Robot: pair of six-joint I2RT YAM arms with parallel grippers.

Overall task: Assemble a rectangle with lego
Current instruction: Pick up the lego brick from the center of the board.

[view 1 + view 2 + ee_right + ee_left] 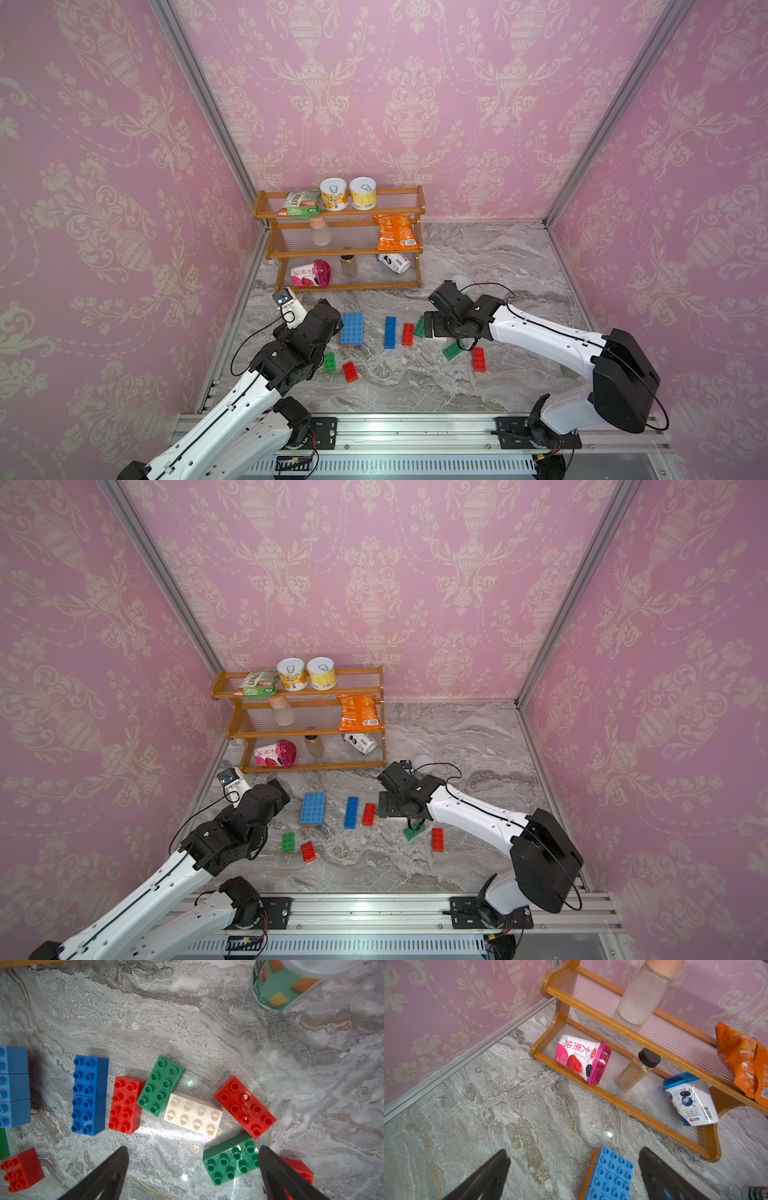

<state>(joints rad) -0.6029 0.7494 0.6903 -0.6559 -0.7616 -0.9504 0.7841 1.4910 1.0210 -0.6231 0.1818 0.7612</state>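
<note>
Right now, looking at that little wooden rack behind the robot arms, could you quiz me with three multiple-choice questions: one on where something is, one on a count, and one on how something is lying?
1. The orange bag rests on:
A) the middle shelf of the rack
B) the bottom shelf
C) the top shelf

2. How many cans stand on the top shelf?
A) one
B) two
C) four

3. The pink cup is:
A) upright
B) on its side
C) upside down

Answers:
1 A: both top views show the bag on the middle tier.
2 B: two round lids show side by side.
3 B: in the left wrist view its lid faces sideways, not up.
</note>
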